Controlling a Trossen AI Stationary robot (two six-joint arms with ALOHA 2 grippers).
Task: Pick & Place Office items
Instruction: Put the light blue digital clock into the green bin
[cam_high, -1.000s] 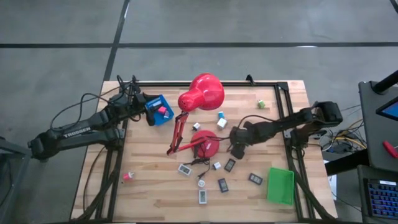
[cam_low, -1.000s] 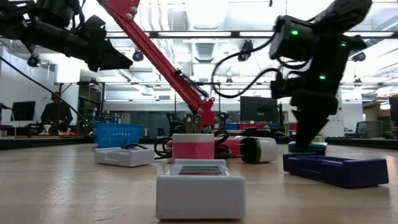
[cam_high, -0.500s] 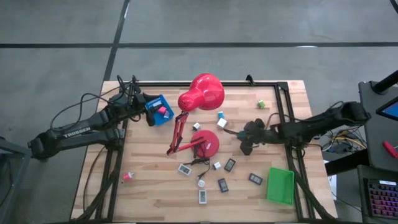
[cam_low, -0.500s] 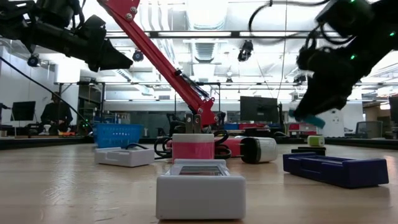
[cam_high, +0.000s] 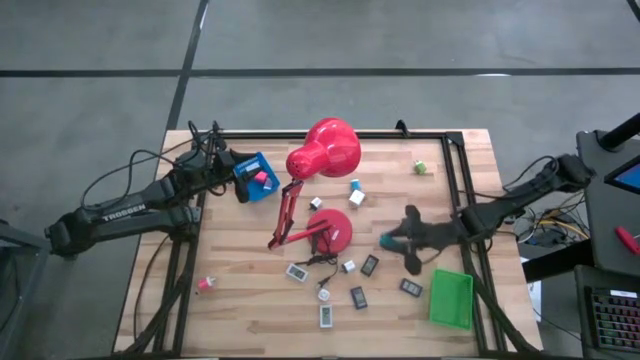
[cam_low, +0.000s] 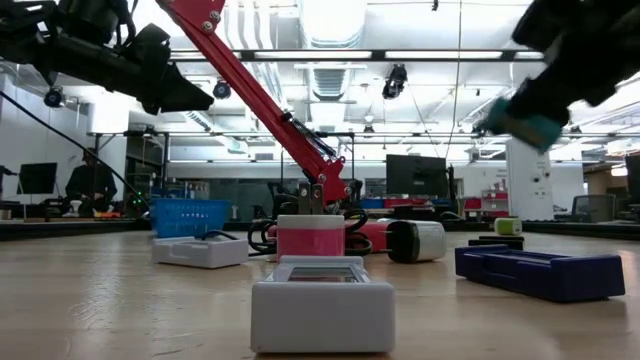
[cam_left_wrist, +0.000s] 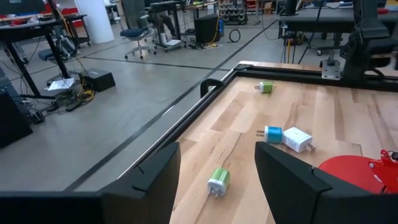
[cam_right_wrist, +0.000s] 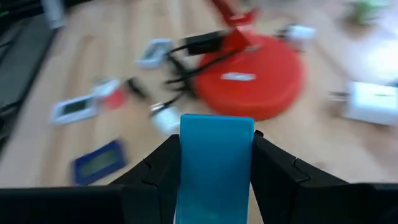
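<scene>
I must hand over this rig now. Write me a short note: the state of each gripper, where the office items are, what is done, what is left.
Right gripper: shut on a teal block, lifted near the green flat tray.
Left gripper: open, empty, over the blue tray, which holds a pink block.
Done: the pink block is in the blue tray.
Left: the green tray shows nothing inside; small blocks and flat rectangles lie around the red desk lamp.

From overhead you are looking straight down on the whole surface (cam_high: 250, 300). The low camera is sitting at surface level, facing across into the room. Each wrist camera is peering forward between its own fingers, well above the wood. All four are sharing the red lamp (cam_high: 322, 150).
</scene>
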